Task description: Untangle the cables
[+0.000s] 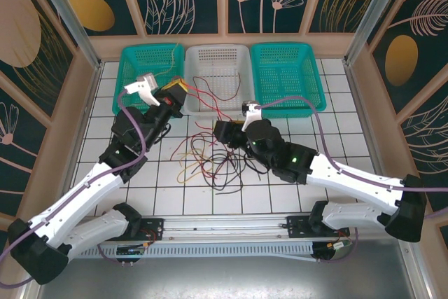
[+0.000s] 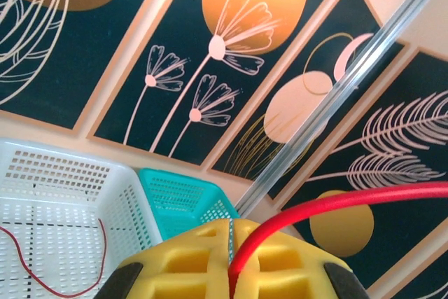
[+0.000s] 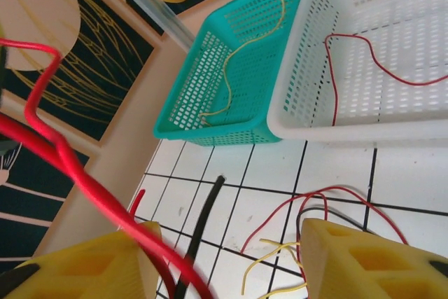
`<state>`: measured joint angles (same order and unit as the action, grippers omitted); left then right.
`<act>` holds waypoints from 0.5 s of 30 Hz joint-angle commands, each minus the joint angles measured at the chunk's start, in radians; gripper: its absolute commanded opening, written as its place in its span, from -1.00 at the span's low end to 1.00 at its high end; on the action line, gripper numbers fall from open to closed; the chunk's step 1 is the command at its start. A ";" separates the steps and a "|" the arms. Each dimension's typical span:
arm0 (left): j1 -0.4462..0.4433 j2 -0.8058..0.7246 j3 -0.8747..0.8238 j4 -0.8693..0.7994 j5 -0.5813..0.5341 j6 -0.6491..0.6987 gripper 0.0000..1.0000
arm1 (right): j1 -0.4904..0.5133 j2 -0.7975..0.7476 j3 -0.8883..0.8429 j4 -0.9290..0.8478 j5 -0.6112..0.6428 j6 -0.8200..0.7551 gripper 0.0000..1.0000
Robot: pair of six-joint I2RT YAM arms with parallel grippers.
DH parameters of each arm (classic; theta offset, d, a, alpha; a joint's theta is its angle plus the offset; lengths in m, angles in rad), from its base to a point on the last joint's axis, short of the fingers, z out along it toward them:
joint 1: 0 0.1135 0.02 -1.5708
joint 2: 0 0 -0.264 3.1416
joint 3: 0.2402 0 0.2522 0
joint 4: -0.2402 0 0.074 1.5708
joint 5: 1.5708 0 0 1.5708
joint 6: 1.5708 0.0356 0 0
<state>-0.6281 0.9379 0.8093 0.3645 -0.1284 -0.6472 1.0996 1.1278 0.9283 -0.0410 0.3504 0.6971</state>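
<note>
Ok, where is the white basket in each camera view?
Top external: white basket at the back, centre of the row.
Left wrist: white basket in the lower left corner.
Right wrist: white basket at upper right.
Shared landmark: the thin red wire lying inside it.

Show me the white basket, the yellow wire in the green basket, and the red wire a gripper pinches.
white basket [image 1: 218,61]: top view, mesh floor.
yellow wire [image 3: 225,82]: right wrist view, its bend inside the green basket [image 3: 190,83].
red wire [image 2: 315,204]: left wrist view, the arc leaving the left gripper [image 2: 231,250].
</note>
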 commanded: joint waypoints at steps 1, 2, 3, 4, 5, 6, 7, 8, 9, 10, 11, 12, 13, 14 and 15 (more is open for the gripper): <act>0.005 -0.024 -0.014 0.072 -0.053 -0.063 -1.00 | 0.012 0.024 0.019 -0.015 0.064 0.027 0.04; 0.004 -0.028 -0.019 0.078 -0.061 -0.064 -1.00 | 0.017 0.032 0.024 -0.037 0.077 0.028 -0.03; 0.004 -0.031 -0.021 0.083 -0.075 -0.061 -1.00 | 0.020 0.041 0.031 -0.061 0.092 0.028 -0.07; 0.004 -0.035 -0.024 0.083 -0.096 -0.055 -1.00 | 0.022 0.050 0.040 -0.089 0.111 0.032 -0.10; 0.004 -0.039 -0.025 0.085 -0.111 -0.048 -1.00 | 0.022 0.061 0.047 -0.120 0.134 0.038 -0.12; 0.004 -0.043 -0.023 0.091 -0.124 -0.034 -1.00 | 0.022 0.076 0.060 -0.164 0.165 0.046 -0.17; 0.004 -0.046 -0.022 0.091 -0.138 -0.022 -1.00 | 0.022 0.093 0.075 -0.208 0.191 0.049 -0.20; 0.004 -0.048 -0.019 0.095 -0.153 -0.007 -1.00 | 0.022 0.119 0.095 -0.270 0.226 0.057 -0.23; 0.004 -0.050 -0.013 0.094 -0.167 0.010 -1.00 | 0.020 0.146 0.117 -0.334 0.269 0.066 -0.26; 0.004 -0.048 -0.004 0.090 -0.179 0.025 -1.00 | 0.017 0.168 0.130 -0.382 0.297 0.071 -0.33; 0.004 -0.044 0.011 0.075 -0.190 0.045 -1.00 | 0.010 0.187 0.143 -0.426 0.321 0.072 -0.36; 0.004 -0.039 0.028 0.061 -0.196 0.064 -1.00 | 0.000 0.206 0.154 -0.466 0.334 0.076 -0.40; 0.005 -0.034 0.039 0.050 -0.203 0.082 -1.00 | -0.010 0.216 0.158 -0.487 0.341 0.071 -0.45; 0.004 -0.030 0.049 0.040 -0.207 0.095 -1.00 | -0.016 0.219 0.158 -0.496 0.349 0.057 -0.49; 0.005 -0.027 0.054 0.035 -0.216 0.107 -1.00 | -0.022 0.218 0.155 -0.501 0.356 0.047 -0.53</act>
<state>-0.6281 0.9154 0.8036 0.3698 -0.2855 -0.6025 1.0992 1.3369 1.0615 -0.3836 0.5930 0.7418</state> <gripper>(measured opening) 0.049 0.242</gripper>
